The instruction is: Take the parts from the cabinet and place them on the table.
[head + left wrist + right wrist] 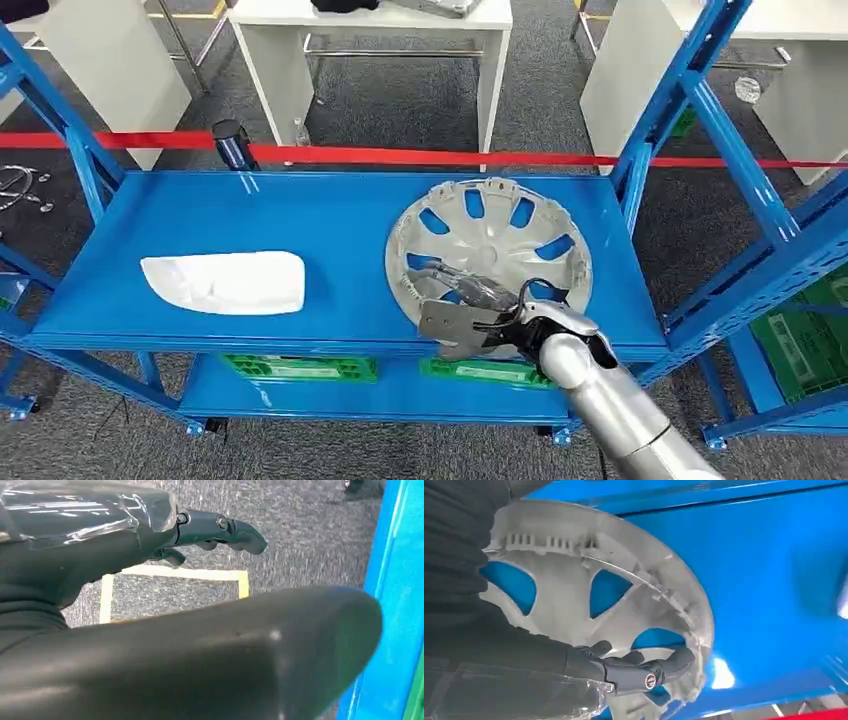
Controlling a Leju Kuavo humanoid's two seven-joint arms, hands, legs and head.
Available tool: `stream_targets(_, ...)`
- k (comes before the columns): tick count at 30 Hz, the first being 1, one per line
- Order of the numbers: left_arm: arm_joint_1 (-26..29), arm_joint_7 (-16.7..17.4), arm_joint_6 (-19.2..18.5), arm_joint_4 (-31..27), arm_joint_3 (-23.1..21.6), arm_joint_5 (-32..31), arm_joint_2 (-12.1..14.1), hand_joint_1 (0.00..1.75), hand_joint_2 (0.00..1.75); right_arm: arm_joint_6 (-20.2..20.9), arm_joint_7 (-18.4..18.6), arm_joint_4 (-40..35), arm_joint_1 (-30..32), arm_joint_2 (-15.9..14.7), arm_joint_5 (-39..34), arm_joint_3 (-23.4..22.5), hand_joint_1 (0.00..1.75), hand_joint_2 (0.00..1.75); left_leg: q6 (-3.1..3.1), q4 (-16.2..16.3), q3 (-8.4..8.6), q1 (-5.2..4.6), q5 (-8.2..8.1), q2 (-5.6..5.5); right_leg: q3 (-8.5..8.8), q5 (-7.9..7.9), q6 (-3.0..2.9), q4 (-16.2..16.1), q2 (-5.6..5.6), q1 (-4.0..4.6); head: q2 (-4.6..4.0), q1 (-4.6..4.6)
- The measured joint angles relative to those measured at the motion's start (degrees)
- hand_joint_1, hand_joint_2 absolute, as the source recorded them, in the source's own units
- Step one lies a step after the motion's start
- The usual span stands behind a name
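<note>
In the lower right of the head view, the robot's silver right arm ends in the right hand (478, 318), which lies on the near rim of the round silver-grey plastic wheel cover (490, 250). In the right wrist view the dark fingers (644, 672) reach out above the cover, so I judge the hand is not yet grasping the cover. The cover rests inner side up on the flat blue metal shelf (330, 215), right of centre in the frame. To lift well, the hand should grip the rim tight and raise the cover clear of the shelf edge before pulling back. The left hand (220, 530) hangs over grey carpet, fingers loosely bent and holding nothing. A white curved plastic shell (228, 282) waits at middle left.
</note>
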Motion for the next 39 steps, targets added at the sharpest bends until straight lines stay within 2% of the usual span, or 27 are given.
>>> stream_targets(2,-0.1,-0.1,0.2,0.7,-0.2,0.1,0.3,0.00,0.00,0.7,-0.1,0.1,0.5,-0.5,-0.7,-0.3,0.00,1.75,0.16,0.0,-0.03,-0.06,0.00,0.01,-4.83,-3.67,-0.44,9.6,-0.01,-0.02,0.02,0.09)
stream_targets(4,-0.1,-0.1,0.2,0.9,-0.3,0.2,0.4,0.00,0.00,1.2,-0.1,0.1,1.4,-1.1,-1.3,-0.4,0.00,1.75,0.22,0.1,-0.07,-0.10,-0.09,-0.06,-8.21,-4.97,-0.13,15.7,-0.02,-0.02,0.00,0.11)
stream_targets(5,-0.1,-0.1,0.1,1.0,-0.3,0.3,0.4,0.00,0.00,1.2,-0.1,0.1,1.8,-1.3,-1.5,-0.5,0.00,1.75,0.21,0.1,-0.04,-0.10,-0.12,-0.12,-8.00,-4.18,0.33,14.7,-0.05,-0.06,0.00,0.09)
stream_targets(6,-0.1,-0.1,0.0,1.1,-0.4,0.5,0.4,0.00,0.00,1.2,-0.1,0.1,1.8,-1.6,-1.7,-0.7,0.00,1.75,0.13,0.2,-0.03,-0.08,-0.17,-0.18,-6.29,-2.22,0.99,10.6,-0.09,-0.16,0.00,0.15)
stream_targets(8,-0.1,-0.1,-0.3,1.2,-0.7,0.7,0.5,0.00,0.00,1.3,0.0,0.1,1.8,-2.2,-1.8,-1.0,0.00,1.75,-0.37,0.8,-0.05,-0.05,-0.59,-0.23,-0.68,2.10,1.93,-0.9,-0.32,-0.44,0.00,0.18)
stream_targets(10,-0.1,0.0,-0.3,1.2,-0.7,0.8,0.6,0.00,0.00,1.4,0.4,0.0,2.0,-2.4,-1.5,-0.9,0.00,1.75,-1.02,1.5,-0.26,-0.58,-1.18,-0.20,0.37,2.71,0.56,-2.7,-0.30,-0.33,0.00,0.16)
stream_targets(12,-0.1,0.0,-0.2,1.2,-0.7,0.8,0.6,0.00,0.00,1.4,0.8,0.0,2.4,-2.8,-0.7,-0.9,0.00,1.75,-1.22,1.4,-0.20,-0.46,-1.14,-0.19,0.36,2.63,-0.04,-2.5,-0.28,-0.03,0.00,0.17)
stream_targets(14,-0.1,0.0,-0.2,1.3,-0.7,0.8,0.6,0.00,0.00,1.3,1.0,-0.1,2.5,-3.0,0.6,-0.8,0.00,1.75,-1.75,2.1,-0.72,-0.19,-1.76,-0.15,0.58,2.88,-0.69,-2.7,-0.23,-0.55,0.00,0.22)
stream_targets(16,-0.1,0.0,-0.2,1.3,-0.7,0.8,0.5,0.00,0.00,1.0,1.4,-0.3,2.5,-3.0,2.1,-0.6,0.00,1.75,-2.39,7.6,-2.92,-0.06,-5.23,-0.06,0.72,2.77,-1.05,-2.7,-0.22,-0.56,0.00,-0.11)
stream_targets(18,-0.1,0.0,-0.2,1.3,-0.8,0.8,0.5,0.00,0.00,0.9,1.6,-0.5,2.9,-3.1,3.9,-0.2,0.00,1.75,-2.74,17.5,-7.68,0.08,-9.34,-0.05,0.68,2.74,-1.27,-2.7,-0.25,-0.40,0.00,-0.09)
stream_targets(19,0.0,0.0,-0.2,1.3,-0.9,0.8,0.4,0.00,0.00,0.9,1.7,-0.5,3.3,-3.2,4.7,0.1,0.00,1.75,-2.75,20.3,-9.18,0.11,-9.87,-0.04,0.68,2.72,-1.29,-2.6,-0.25,-0.34,0.00,-0.11)
stream_targets(20,0.1,0.0,-0.2,1.3,-0.9,0.8,0.4,0.00,0.00,0.8,1.8,-0.6,3.6,-3.2,5.5,0.4,0.00,1.75,-2.62,19.9,-9.14,0.11,-8.97,-0.04,0.73,2.69,-1.34,-2.6,-0.23,-0.25,0.00,-0.11)
stream_targets(21,0.1,0.0,-0.3,1.3,-1.0,0.8,0.4,0.00,0.00,0.8,1.8,-0.9,3.8,-3.3,6.2,0.7,0.00,1.75,-2.38,17.1,-7.91,0.09,-7.05,-0.04,0.78,2.69,-1.34,-2.6,-0.17,-0.14,0.02,-0.11)
stream_targets(22,0.1,0.0,-0.3,1.3,-1.1,0.8,0.4,0.00,0.00,0.8,1.9,-1.2,4.0,-3.3,6.7,0.8,0.00,1.75,-1.96,12.2,-5.57,0.00,-4.55,-0.04,0.88,2.68,-1.34,-2.7,-0.06,0.03,0.00,-0.11)
stream_targets(23,0.1,0.0,-0.3,1.2,-1.3,0.8,0.4,0.00,0.00,0.8,2.0,-1.6,4.0,-3.3,7.4,1.0,0.00,1.75,-1.10,6.0,-2.42,-0.26,-1.90,-0.07,1.01,2.68,-1.33,-2.7,0.02,0.20,0.00,-0.11)
stream_targets(24,0.0,0.0,-0.3,1.1,-1.4,0.8,0.4,0.00,0.00,0.8,2.2,-2.0,4.1,-3.3,8.1,1.1,0.00,1.75,-0.13,2.1,-0.45,-0.69,-1.68,-0.04,1.01,2.68,-1.33,-2.8,0.05,0.05,0.02,-0.06)
stream_targets(25,0.0,0.2,-0.4,1.1,-1.5,0.8,0.5,0.00,0.00,0.7,2.3,-2.2,4.2,-3.3,8.7,1.3,0.00,1.75,0.00,1.9,-0.27,-0.80,-1.79,0.38,0.82,2.63,-1.16,-2.8,0.05,0.63,0.00,0.02)
stream_targets(28,0.1,0.3,-0.3,0.7,-1.7,1.0,0.4,0.00,0.00,0.6,2.6,-3.4,5.2,-3.4,11.0,2.0,0.00,1.75,0.14,1.7,-0.36,-1.12,-1.67,0.28,0.92,2.74,-0.42,-3.1,-0.10,0.24,0.02,-0.15)
stream_targets(30,0.1,0.3,-0.5,0.5,-2.1,1.2,0.1,0.00,0.00,0.6,2.8,-4.2,5.6,-3.8,12.5,2.2,0.02,1.75,0.28,-0.2,0.91,-0.57,-0.64,0.40,0.15,1.92,-0.17,-1.8,-0.22,0.39,0.00,-0.09)
stream_targets(31,0.1,0.3,-0.5,0.3,-2.3,1.2,0.0,0.00,0.00,0.4,2.8,-4.4,5.5,-3.8,13.5,2.3,0.12,1.75,0.60,-0.3,0.95,-0.48,-0.47,0.42,-1.31,0.22,-0.36,1.4,-0.21,0.32,0.00,0.09)
stream_targets(32,0.1,0.3,-0.6,0.3,-2.4,1.2,0.0,0.00,0.00,0.2,2.9,-4.4,5.7,-3.8,14.3,2.4,1.47,1.75,0.62,-0.3,0.91,-0.47,-0.46,0.43,-3.58,-1.76,-0.48,6.1,-0.21,0.15,0.00,0.09)
stream_targets(33,0.1,0.4,-0.6,0.3,-2.4,1.2,-0.2,0.00,0.00,0.0,3.0,-4.4,6.0,-3.9,15.4,2.6,1.62,1.75,0.63,-0.3,0.89,-0.48,-0.47,0.39,-5.93,-3.40,-0.44,11.0,-0.20,0.00,0.00,0.09)
stream_targets(34,0.1,0.4,-0.6,0.3,-2.4,1.2,-0.2,0.00,0.00,-0.3,3.2,-4.4,6.4,-4.0,16.7,2.8,1.62,1.75,0.62,-0.3,0.83,-0.47,-0.48,0.34,-7.67,-4.33,-0.16,14.4,-0.21,-0.08,0.00,0.11)
stream_targets(35,0.2,0.4,-0.5,0.3,-2.4,1.2,-0.3,0.00,0.00,-0.6,3.4,-4.4,6.6,-4.0,17.8,3.0,1.66,1.75,0.59,-0.3,0.83,-0.44,-0.51,0.29,-8.20,-4.11,0.32,15.2,-0.22,-0.24,0.00,0.13)
stream_targets(36,0.2,0.4,-0.5,0.3,-2.4,1.3,-0.4,0.00,0.00,-1.0,3.4,-4.4,6.7,-4.0,19.2,3.3,1.73,1.75,0.53,-0.2,0.84,-0.40,-0.54,0.24,-7.26,-2.90,1.05,13.1,-0.23,-0.49,0.00,0.13)
stream_targets(38,0.2,0.4,-0.3,0.2,-2.5,1.6,-0.7,0.00,0.00,-1.6,3.5,-4.5,6.7,-4.0,20.9,3.5,1.73,1.75,-0.01,0.4,0.81,-0.24,-0.92,0.15,-2.08,1.17,2.53,2.8,-0.38,-1.00,0.00,0.15)
stream_targets(39,0.2,0.4,-0.3,0.2,-2.5,1.8,-0.7,0.00,0.00,-1.9,3.5,-4.6,6.6,-4.0,21.8,3.5,1.73,1.75,-0.48,1.1,0.68,-0.37,-1.34,0.13,0.36,2.23,2.68,-2.0,-0.68,-1.20,0.00,0.22)
